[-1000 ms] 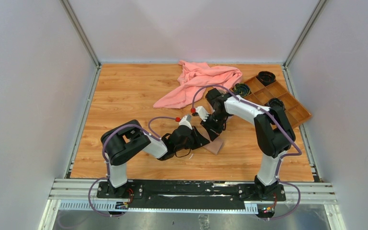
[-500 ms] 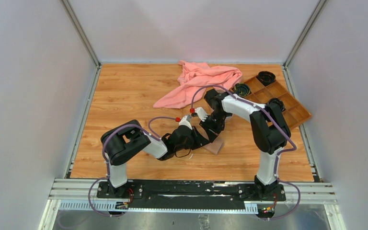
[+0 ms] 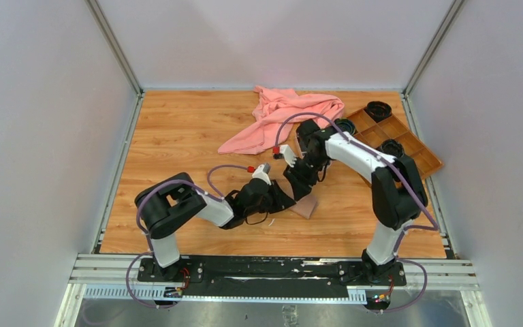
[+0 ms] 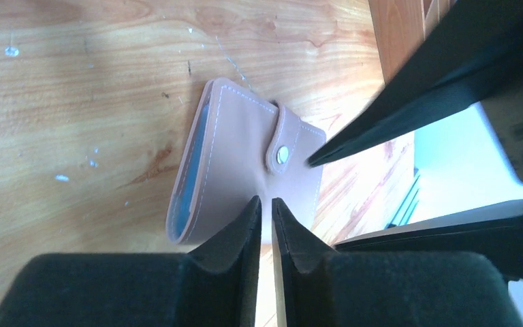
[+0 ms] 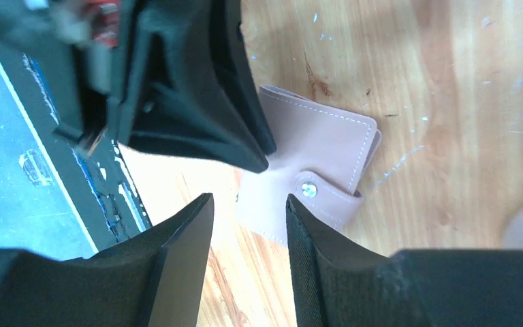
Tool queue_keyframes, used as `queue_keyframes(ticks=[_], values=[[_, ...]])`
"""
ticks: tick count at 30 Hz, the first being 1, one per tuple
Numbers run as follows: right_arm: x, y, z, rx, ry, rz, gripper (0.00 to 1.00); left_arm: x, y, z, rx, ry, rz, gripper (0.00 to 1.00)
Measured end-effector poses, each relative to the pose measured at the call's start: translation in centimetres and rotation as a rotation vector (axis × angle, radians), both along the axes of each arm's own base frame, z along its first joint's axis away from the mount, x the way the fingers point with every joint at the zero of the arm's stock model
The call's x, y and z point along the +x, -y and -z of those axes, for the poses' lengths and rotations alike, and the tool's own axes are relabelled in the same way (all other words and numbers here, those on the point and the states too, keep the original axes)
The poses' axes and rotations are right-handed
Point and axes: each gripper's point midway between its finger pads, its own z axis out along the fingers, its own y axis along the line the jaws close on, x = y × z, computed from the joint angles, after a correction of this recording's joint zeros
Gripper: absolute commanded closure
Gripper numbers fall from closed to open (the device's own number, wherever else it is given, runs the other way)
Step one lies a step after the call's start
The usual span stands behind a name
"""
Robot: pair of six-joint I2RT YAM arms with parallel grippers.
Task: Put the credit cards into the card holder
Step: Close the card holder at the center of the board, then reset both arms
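The right gripper (image 5: pixel 248 199) hangs with its two black fingers spread and nothing between them. Past their tips, at the middle of the right wrist view, lies the small pinkish-tan leather-look card holder (image 5: pixel 320 157). The left gripper (image 4: pixel 265 201) has its fingers drawn close, with only a thin slit between them and nothing seen in it. Its tips sit over the near edge of the card holder. In the right wrist view the left gripper's black tip comes in from the upper left and meets the holder's corner.

The holder is folded shut and lies flat on the light wooden table (image 3: pixel 177 136), its tab fastened by a silver snap. A grey-blue strip shows along its open side at the left of the left wrist view. From above it sits just below centre, between both grippers. A crumpled pink cloth (image 3: pixel 279 116) lies at upper centre, and a brown compartment tray (image 3: pixel 408 146) at upper right.
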Motion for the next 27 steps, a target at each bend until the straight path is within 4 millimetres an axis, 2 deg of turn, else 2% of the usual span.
queue_keyframes(ticks=[4,5,11,14,19,21,26,27], values=[[0.7,0.3,-4.0,0.103,0.124,-0.010,0.51,-0.4,-0.7,-1.2,0.010,0.033,0.018,0.79],[1.0,0.8,-5.2,0.131,0.164,-0.002,0.51,-0.5,-1.0,-2.0,0.007,0.052,0.025,0.79],[2.2,5.5,-9.6,0.199,0.352,0.122,0.45,-0.8,-2.9,-7.9,-0.029,0.198,0.041,0.69],[2.5,8.2,-11.6,0.214,0.467,0.203,0.37,-1.3,-4.7,-10.5,-0.021,0.280,0.041,0.57],[2.0,11.8,-14.8,0.213,0.677,0.299,0.10,-2.4,-8.6,-15.7,0.007,0.448,0.019,0.29],[1.6,12.9,-15.8,0.209,0.749,0.332,0.03,-2.6,-10.5,-17.1,0.035,0.501,-0.004,0.21],[1.1,14.6,-17.6,0.195,0.844,0.414,0.00,-3.6,-15.2,-19.5,0.148,0.580,-0.054,0.01],[1.1,14.7,-17.8,0.197,0.845,0.429,0.00,-3.7,-15.9,-19.9,0.165,0.592,-0.062,0.00]])
